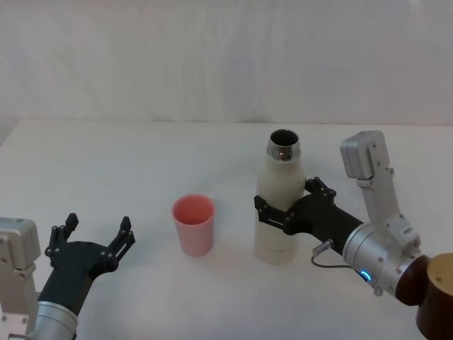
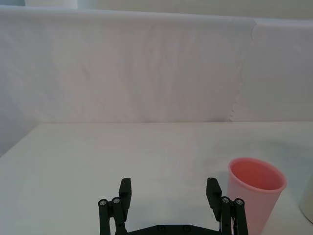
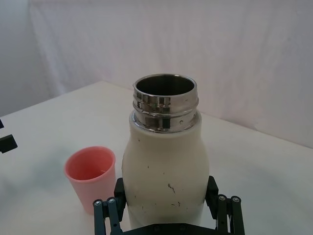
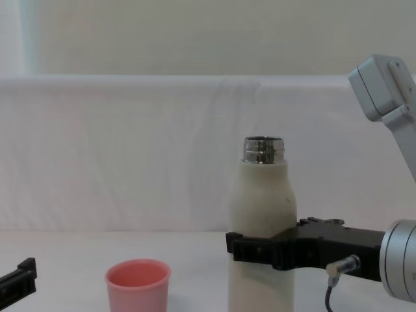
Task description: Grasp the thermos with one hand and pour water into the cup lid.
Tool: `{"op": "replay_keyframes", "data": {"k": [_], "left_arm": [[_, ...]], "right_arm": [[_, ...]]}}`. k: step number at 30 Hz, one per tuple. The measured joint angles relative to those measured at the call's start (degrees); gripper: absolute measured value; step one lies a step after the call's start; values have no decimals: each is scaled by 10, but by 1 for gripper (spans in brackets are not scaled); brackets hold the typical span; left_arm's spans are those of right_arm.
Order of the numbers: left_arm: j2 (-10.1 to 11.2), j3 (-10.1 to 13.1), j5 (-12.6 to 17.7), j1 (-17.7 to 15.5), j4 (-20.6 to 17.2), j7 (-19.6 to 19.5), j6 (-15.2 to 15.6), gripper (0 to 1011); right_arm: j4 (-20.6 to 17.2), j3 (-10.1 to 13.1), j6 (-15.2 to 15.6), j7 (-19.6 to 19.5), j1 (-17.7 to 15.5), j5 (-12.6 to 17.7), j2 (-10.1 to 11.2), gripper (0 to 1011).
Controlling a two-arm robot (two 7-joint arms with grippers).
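Right claw (image 1: 289, 207) reaches in from the right and sits open around the lower body of the thermos (image 1: 281, 202), one finger on each side of it. That cream bottle stands upright on the white counter (image 1: 141, 156), its steel neck open at the top. Just to its left, apart from it, stands the pink cup lid (image 1: 193, 224), mouth up. Left claw (image 1: 95, 237) hovers low near the counter's front left, fingers spread wide and holding nothing.

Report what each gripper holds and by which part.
Right gripper is open around the thermos's mid-body and holds nothing; left gripper is open and holds nothing.
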Motion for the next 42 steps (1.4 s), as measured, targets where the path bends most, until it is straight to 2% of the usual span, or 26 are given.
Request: {"op": "replay_keyframes", "data": {"k": [8,26,31,42], "left_arm": [[0,0,0,0,0,0,0,1001],[0,0,0,0,0,0,0,1001],[0,0,0,0,0,0,0,1001],[0,0,0,0,0,0,0,1001]], "right_arm": [[-4,0,-5,-1,-4,3,5,1001],[-36,2,-27,-4,-37,21,34,1001],[-56,8,-34,-6,-55,24,45,1001],[-112,41,-65,-17,-136,40,77,1001]]}}
